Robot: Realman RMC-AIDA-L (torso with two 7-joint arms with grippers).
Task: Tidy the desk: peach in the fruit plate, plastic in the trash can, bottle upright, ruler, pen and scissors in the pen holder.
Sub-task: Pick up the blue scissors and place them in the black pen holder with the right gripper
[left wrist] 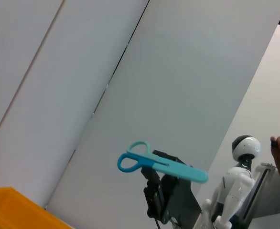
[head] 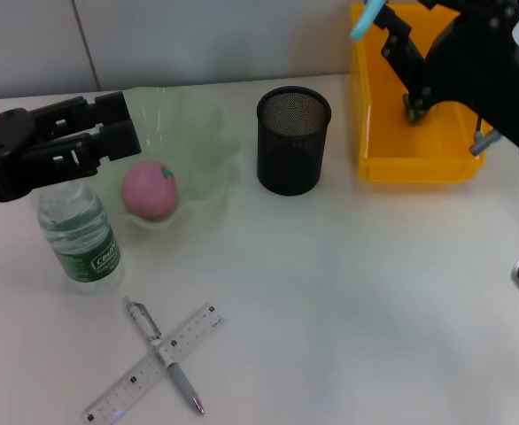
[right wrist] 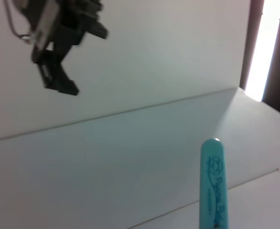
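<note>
Right gripper (left wrist: 155,177) lifts light-blue plastic scissors (left wrist: 161,164), clamped, above the yellow bin (head: 414,142).
Left gripper's (head: 109,128) grip state: open, empty.

- You have the peach (head: 150,189) in the fruit plate (head: 208,142).
- Your pen (head: 163,356) lies crossed over the ruler (head: 153,363).
- The bottle (head: 79,235) stands upright.

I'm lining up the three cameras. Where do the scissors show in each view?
Head view: only a tip of the scissors shows at the top edge, above the yellow bin, held by the right gripper.
Left wrist view: whole scissors, low centre, handles leftward.
Right wrist view: sheathed blade end, bottom edge.
Shared landmark: the scissors themselves.
</note>
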